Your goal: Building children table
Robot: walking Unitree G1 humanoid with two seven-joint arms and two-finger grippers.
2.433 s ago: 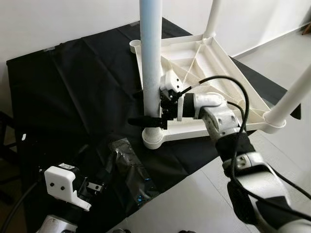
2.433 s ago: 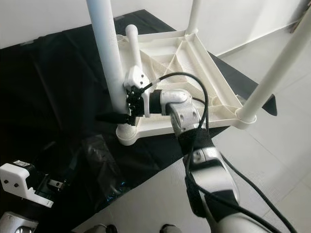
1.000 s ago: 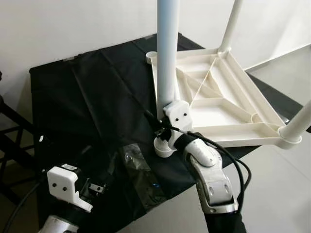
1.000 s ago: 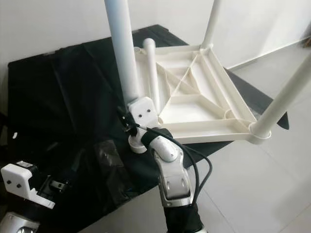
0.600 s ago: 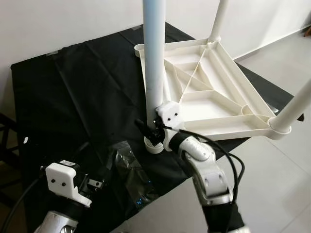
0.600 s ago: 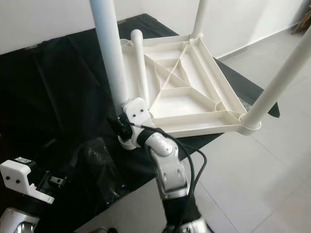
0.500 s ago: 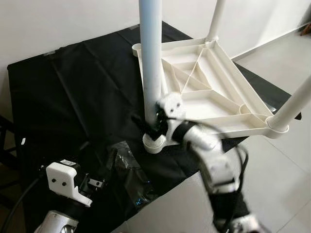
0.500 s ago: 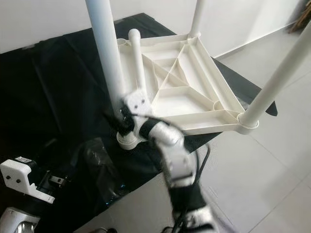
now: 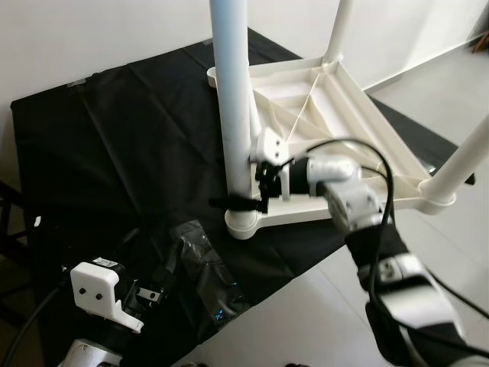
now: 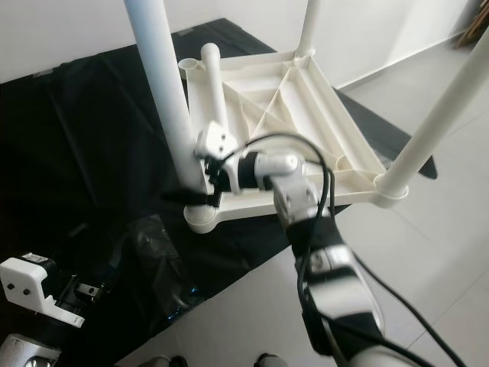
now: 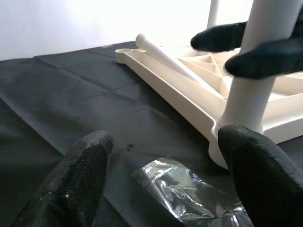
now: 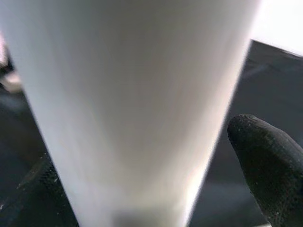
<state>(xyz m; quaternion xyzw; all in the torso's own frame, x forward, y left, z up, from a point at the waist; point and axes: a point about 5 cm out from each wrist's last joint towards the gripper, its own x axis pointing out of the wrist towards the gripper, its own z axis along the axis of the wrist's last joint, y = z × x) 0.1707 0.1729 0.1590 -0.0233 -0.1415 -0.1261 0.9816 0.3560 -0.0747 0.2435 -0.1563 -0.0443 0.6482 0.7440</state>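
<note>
The white plastic table top (image 9: pixel 359 130) lies upside down on a black cloth (image 9: pixel 114 145). Three white legs stand in its corner sockets: a near leg (image 9: pixel 233 115), a far leg (image 9: pixel 340 30) and a right leg (image 9: pixel 466 157). One loose leg (image 10: pixel 215 88) lies across the underside by the open far-left socket (image 9: pixel 215 74). My right gripper (image 9: pixel 235 200) is open around the near leg just above its socket (image 9: pixel 243 223), one fingertip (image 12: pixel 267 165) beside the tube. Low at the front left, my left gripper (image 11: pixel 165 189) hangs open over the cloth, holding nothing.
A crumpled clear plastic bag (image 9: pixel 202 271) lies on the cloth in front of the near socket. The cloth's front edge runs diagonally, with pale tiled floor (image 9: pixel 306 313) beyond it. A white wall stands behind and a dark stand (image 9: pixel 9 229) at the far left.
My right arm has swung from in front of the near leg round to its right side, and the gripper is at about the same height. The view shifted; the left gripper stayed put.
</note>
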